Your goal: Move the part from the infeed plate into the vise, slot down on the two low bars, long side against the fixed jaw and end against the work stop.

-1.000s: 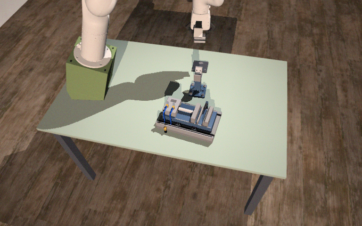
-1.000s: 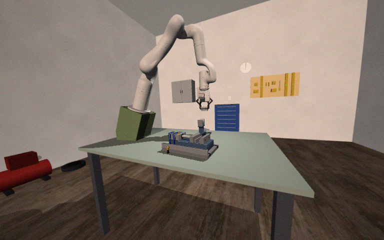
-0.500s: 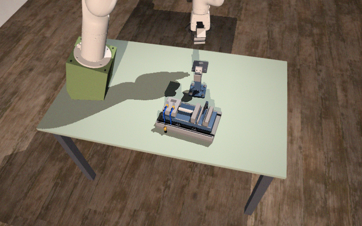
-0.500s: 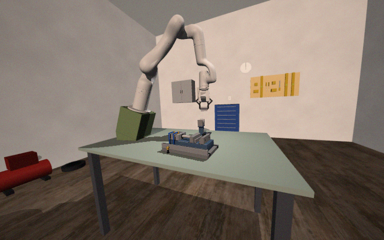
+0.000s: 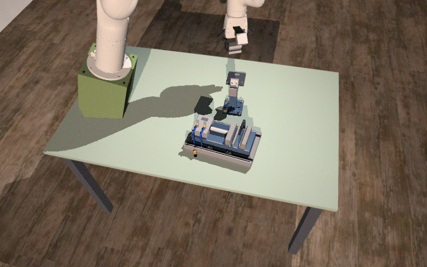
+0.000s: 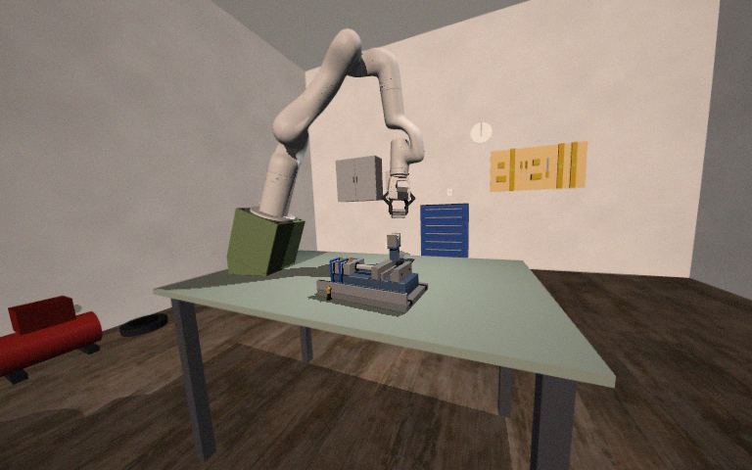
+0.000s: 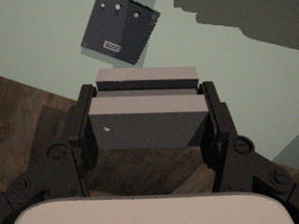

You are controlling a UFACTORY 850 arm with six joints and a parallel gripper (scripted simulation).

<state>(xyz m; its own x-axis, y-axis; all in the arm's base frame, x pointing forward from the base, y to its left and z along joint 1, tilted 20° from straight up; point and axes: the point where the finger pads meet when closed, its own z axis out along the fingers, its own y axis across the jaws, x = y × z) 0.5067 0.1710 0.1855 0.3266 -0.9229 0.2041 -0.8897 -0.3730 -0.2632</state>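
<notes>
My gripper (image 7: 148, 100) is shut on the part (image 7: 149, 107), a grey block held across its long ends. A dark slot band runs along the block's far side. In the top view the gripper (image 5: 234, 48) hangs high over the table's far edge, and it also shows in the exterior view (image 6: 397, 211). The dark infeed plate (image 7: 120, 26) lies below and ahead, bare; it also shows in the overhead view (image 5: 236, 77). The open vise (image 5: 224, 138) sits mid-table, with the fixed jaw (image 5: 246, 137) to the right and the moving jaw (image 5: 231, 133) on the cylinder rod (image 5: 218, 129).
A blue bolted fixture (image 5: 233, 106) stands between the infeed plate and the vise. The green arm pedestal (image 5: 105, 89) is at the table's back left. Blue air hoses (image 5: 198, 133) loop at the vise's left end. The work stop (image 5: 243, 124) is at the vise's far end.
</notes>
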